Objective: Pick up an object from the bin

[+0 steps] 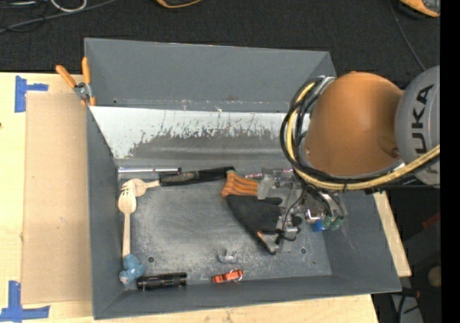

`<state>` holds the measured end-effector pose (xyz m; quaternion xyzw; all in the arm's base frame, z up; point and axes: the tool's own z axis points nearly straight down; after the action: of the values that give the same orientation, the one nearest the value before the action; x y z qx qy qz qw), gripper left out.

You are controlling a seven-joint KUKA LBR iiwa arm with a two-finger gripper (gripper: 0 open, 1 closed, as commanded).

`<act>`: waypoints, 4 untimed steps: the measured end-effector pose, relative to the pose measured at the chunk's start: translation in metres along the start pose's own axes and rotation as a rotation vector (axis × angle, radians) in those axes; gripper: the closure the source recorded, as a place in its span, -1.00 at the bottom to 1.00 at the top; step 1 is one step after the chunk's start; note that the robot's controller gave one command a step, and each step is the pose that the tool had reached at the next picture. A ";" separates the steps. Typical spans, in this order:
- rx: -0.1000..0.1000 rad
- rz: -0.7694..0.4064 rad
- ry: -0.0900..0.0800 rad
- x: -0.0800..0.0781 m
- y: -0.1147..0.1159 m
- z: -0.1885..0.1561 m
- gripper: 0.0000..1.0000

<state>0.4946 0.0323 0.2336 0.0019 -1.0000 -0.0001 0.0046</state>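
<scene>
My gripper [286, 228] hangs low over the right part of the bin floor, under the arm's orange cover. It is at the lower right corner of a black wedge-shaped piece [250, 214] that lies flat there. Whether it touches or holds the piece I cannot tell. Just behind the black piece lies an orange ribbed thing [238, 185], touching its upper edge.
A long black-handled tool [194, 176] lies along the back wall. A wooden spoon [127, 203] and a blue lump [131, 267] are at the left. A black marker [162, 280], a small orange-red item [227, 277] and a small grey clip [227, 255] lie near the front.
</scene>
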 end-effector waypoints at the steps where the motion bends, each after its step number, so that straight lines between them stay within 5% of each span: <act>1: 0.000 0.002 -0.008 -0.001 0.000 -0.003 -1.00; 3: -0.004 0.256 -0.011 -0.046 -0.043 0.168 -1.00; 4: -0.005 0.417 -0.013 -0.035 -0.035 0.164 -1.00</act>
<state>0.5286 -0.0024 0.0697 -0.2053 -0.9787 -0.0019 -0.0020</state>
